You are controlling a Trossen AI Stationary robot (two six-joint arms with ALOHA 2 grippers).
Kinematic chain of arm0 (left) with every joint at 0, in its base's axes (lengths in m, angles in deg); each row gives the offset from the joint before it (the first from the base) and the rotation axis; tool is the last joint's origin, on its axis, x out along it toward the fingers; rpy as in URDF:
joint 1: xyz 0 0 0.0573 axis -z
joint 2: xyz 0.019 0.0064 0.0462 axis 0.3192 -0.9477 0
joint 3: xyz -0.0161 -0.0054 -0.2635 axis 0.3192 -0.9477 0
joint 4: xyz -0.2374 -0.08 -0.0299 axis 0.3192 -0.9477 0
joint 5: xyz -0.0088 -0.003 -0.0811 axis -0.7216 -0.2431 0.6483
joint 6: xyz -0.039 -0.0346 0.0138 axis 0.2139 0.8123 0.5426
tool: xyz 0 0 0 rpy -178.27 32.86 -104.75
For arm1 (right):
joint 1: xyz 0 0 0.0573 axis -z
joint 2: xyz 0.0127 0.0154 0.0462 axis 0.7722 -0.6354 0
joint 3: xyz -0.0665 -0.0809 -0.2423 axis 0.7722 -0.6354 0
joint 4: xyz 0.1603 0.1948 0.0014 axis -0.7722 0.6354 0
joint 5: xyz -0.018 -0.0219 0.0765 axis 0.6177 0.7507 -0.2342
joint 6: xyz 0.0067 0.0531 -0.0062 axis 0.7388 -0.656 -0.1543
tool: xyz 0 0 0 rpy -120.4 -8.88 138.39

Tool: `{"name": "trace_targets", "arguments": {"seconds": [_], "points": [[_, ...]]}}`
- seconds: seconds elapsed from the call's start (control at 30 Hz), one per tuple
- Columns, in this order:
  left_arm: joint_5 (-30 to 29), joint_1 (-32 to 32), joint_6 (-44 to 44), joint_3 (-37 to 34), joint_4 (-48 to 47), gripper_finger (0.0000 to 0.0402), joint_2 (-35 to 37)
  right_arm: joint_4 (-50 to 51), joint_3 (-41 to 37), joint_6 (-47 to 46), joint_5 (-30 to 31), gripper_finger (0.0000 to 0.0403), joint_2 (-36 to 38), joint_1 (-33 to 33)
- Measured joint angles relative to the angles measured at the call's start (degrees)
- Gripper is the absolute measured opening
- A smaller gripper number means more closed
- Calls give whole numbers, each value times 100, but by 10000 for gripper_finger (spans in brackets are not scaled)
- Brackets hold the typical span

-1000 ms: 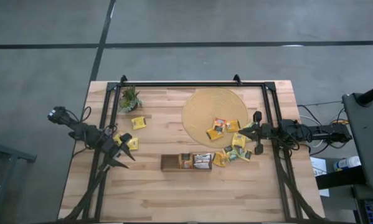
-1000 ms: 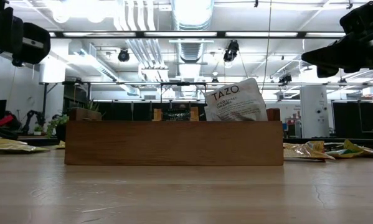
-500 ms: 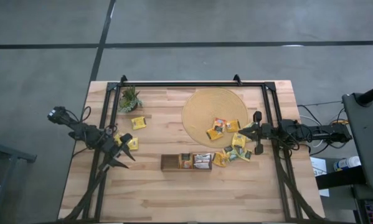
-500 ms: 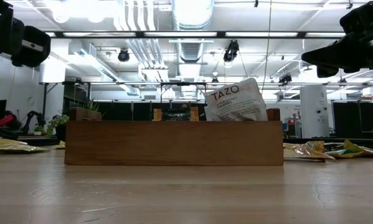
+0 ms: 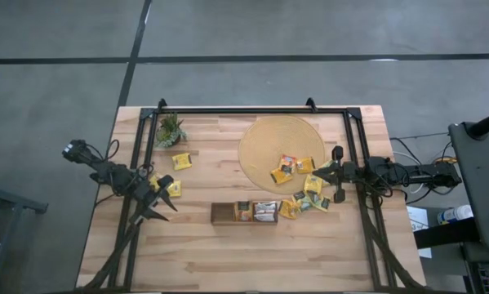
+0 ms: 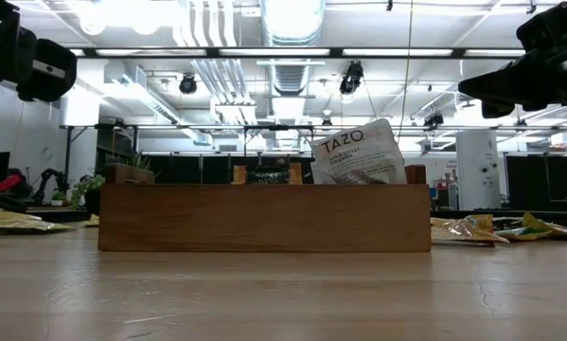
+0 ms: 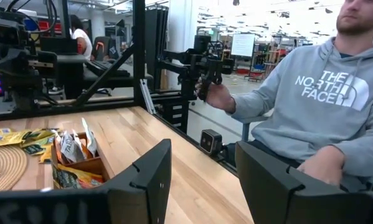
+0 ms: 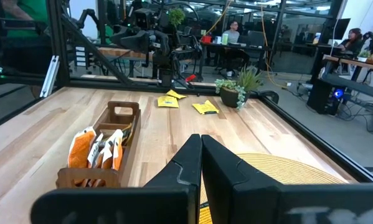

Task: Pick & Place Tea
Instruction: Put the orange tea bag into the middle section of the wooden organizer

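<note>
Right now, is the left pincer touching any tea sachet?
Apart. The left wrist view shows the left pincer open and empty above bare table; the high view puts the nearest yellow sachet beside it, not between its fingers.

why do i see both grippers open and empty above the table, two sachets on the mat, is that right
Not quite: the right gripper is shut, its fingers pressed together in the right wrist view. The left gripper is open and empty, and at least three sachets lie on the mat.
</note>
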Motion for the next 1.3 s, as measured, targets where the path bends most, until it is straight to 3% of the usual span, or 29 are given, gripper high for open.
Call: {"name": "trace_targets", "arguments": {"seconds": [0.23, 0.67, 0.8, 1.1, 1.23, 1.3], "points": [[2, 0, 0, 0, 13, 171, 0, -451, 1, 509, 0, 9, 0, -2], [2, -2, -2, -2, 24, 171, -2, -4424, 2, 770, 5, 9, 2, 0], [1, -2, -2, -2, 25, 171, -2, -5186, 2, 1083, 11, 9, 2, 0], [-2, -2, -2, -2, 5, 171, -2, -5571, 4, 973, 156, 9, 1, -2], [-4, -2, -2, -2, 1, 171, -2, -4575, 276, 565, 918, 9, -1, 2], [-4, -2, -2, -2, -1, 171, -2, -3756, 590, 422, 942, 9, -57, -2]]}}
